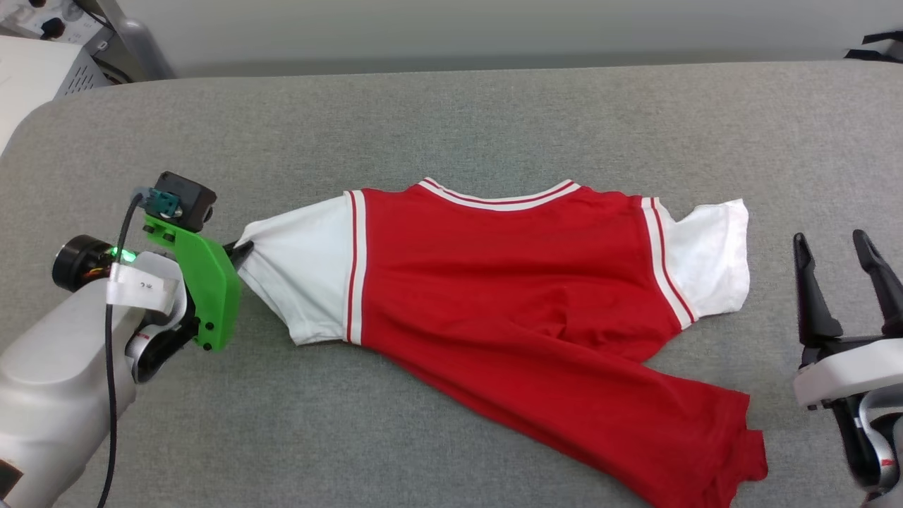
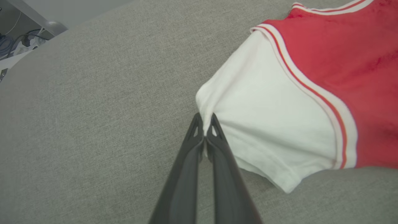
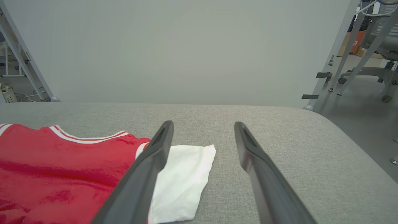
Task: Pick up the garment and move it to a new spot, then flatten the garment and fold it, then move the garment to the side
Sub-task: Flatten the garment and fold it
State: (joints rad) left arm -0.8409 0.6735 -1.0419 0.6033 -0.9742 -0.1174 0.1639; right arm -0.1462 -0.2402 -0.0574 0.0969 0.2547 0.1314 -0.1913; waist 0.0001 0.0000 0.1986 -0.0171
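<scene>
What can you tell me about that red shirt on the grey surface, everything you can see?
The garment is a soft-looking red shirt with white short sleeves and red-white striped trim at collar and armholes. It lies spread on the grey padded table, collar away from the robot, upper face plain red and wrinkled, hem skewed toward the robot's right. The left gripper, shut, pinches the edge of one white sleeve, bunching it there.

A grey fabric table [image 1: 451,106] stands before a pale wall [image 3: 186,46].
</scene>
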